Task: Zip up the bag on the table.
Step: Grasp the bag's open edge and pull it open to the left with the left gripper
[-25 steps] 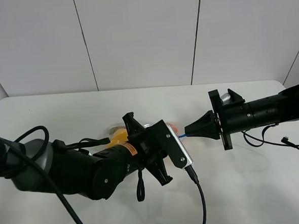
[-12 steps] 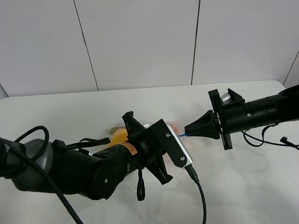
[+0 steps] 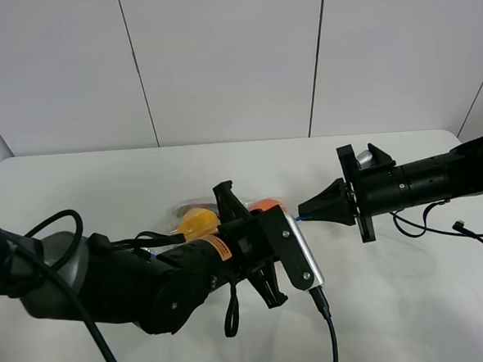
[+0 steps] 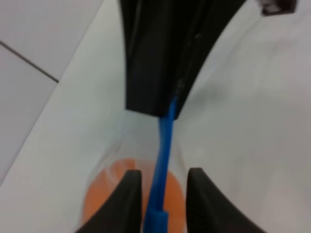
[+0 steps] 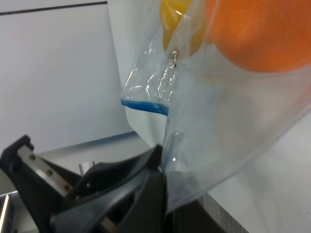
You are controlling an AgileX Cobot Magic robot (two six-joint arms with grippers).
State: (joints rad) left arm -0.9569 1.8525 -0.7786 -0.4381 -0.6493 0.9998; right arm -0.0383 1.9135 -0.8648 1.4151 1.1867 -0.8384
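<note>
- the bag (image 3: 196, 219) lies mid table (image 3: 102, 181).
- at its 3 o'clock end, right gripper (image 3: 302, 213) pinches the blue strip (image 4: 165, 131), anchoring it.
- left gripper (image 4: 158, 194) straddles the strip, slightly spread, ready to slide.

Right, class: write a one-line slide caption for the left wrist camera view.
Left gripper straddles the blue zipper strip of the bag, right gripper pinching its far end; an orange shows inside.

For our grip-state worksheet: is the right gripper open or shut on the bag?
Shut. The right gripper pinches the bag with its jaws pressed together, no gap showing in the right wrist view.
</note>
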